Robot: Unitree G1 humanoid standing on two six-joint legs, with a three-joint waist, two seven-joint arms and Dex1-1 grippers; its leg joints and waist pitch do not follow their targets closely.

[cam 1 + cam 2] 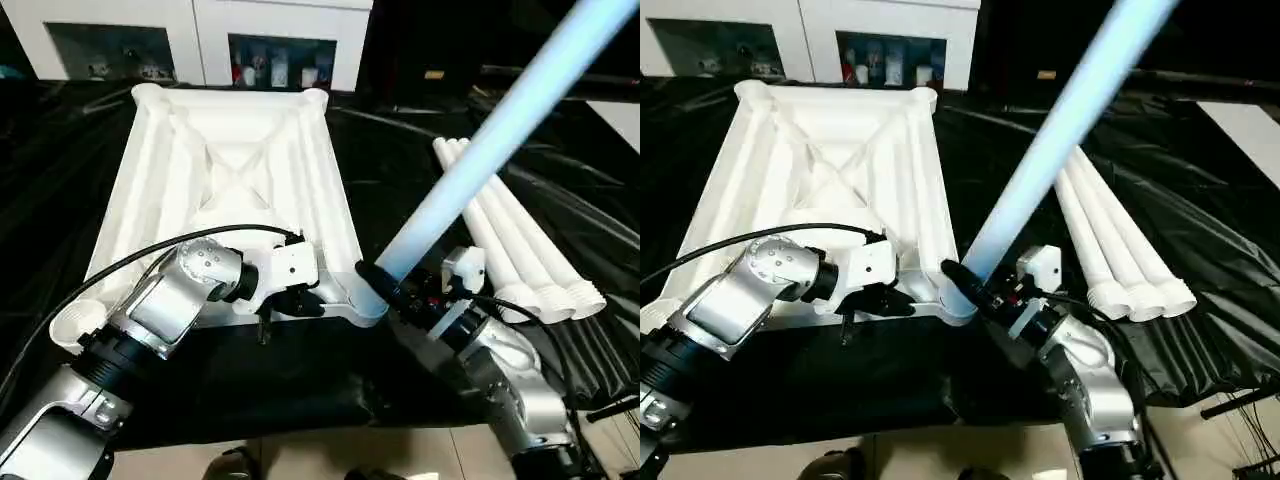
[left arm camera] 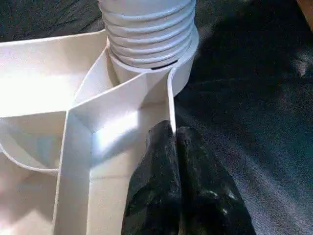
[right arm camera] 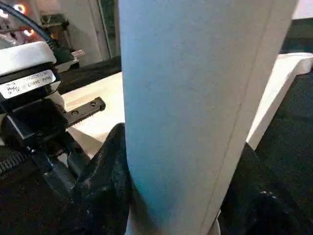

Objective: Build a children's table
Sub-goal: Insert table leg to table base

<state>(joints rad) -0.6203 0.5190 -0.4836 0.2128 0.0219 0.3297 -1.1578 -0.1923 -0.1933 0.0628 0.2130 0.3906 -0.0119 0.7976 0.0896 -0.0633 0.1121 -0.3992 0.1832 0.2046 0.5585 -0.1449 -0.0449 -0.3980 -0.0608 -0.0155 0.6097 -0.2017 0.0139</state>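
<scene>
We keep the table top (image 1: 235, 170) upside down on the black-draped desk (image 1: 80, 160), so its near-right socket (image 1: 365, 300) faces up. Our left gripper (image 2: 173, 147), fingers pinched together on a rib beside it, steadies it while our right gripper (image 1: 385, 282), fingers closed around the leg (image 1: 480, 140), seats its ribbed end; three spare legs (image 1: 520, 250) lie right.

White glass-door cabinet (image 1: 200, 40) behind; black sheeting (image 1: 420, 170); tiled floor (image 1: 300, 455).

One tabletop (image 1: 240, 170), four legs (image 1: 520, 255)
</scene>
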